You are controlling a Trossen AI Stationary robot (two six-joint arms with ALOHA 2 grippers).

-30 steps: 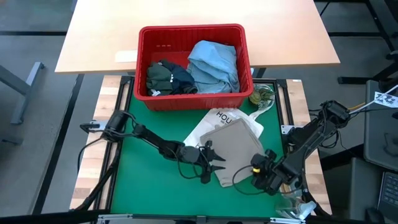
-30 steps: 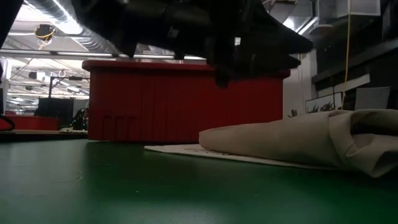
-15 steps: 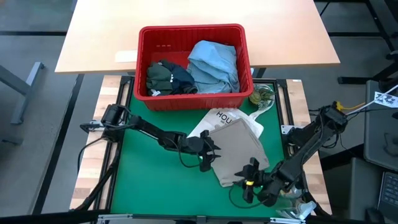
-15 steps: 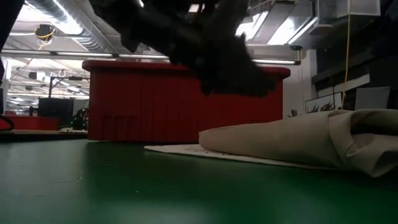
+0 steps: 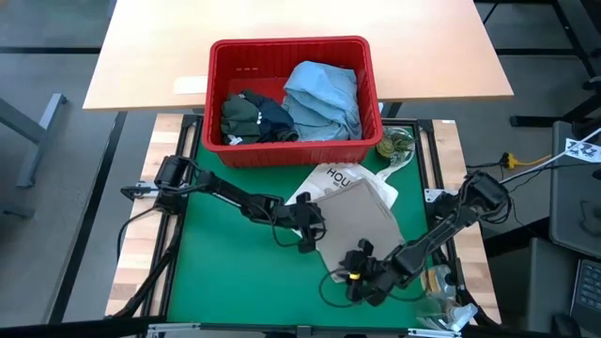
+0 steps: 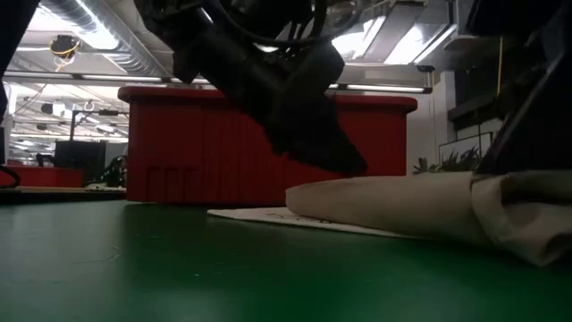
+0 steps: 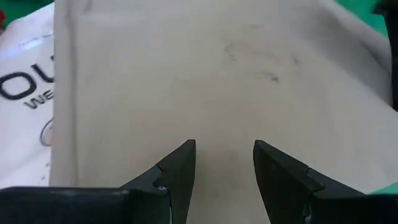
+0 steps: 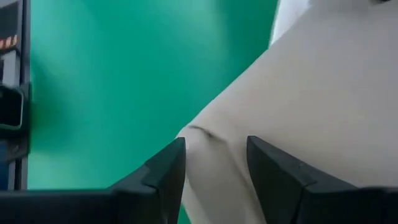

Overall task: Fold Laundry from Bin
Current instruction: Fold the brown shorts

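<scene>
The beige garment (image 5: 362, 221) lies folded on the green mat, its far part resting on a white printed tote bag (image 5: 329, 178). My left gripper (image 5: 307, 233) stands open at the garment's left edge, its fingers just above the cloth (image 7: 205, 74). My right gripper (image 5: 355, 272) stands open over the garment's near-left corner (image 8: 205, 134). I cannot see either one touching it. The red bin (image 5: 291, 43) stands at the far side, holding a light blue shirt (image 5: 324, 99), a dark olive garment (image 5: 246, 113) and a navy one (image 5: 275, 120).
Bare green mat (image 5: 225, 272) lies to the left and near side of the garment. A small greenish object (image 5: 394, 145) sits at the back right beside the bin. A light wooden table (image 5: 300, 19) stands beyond the bin. Cables trail by the right arm (image 5: 441, 282).
My right gripper has gone toward the table's left along the near edge and down, reaching the beige garment's near-left corner. My left gripper has shifted a little toward the far edge and tipped down at the garment's left edge. Both stay open; the garment has not moved.
</scene>
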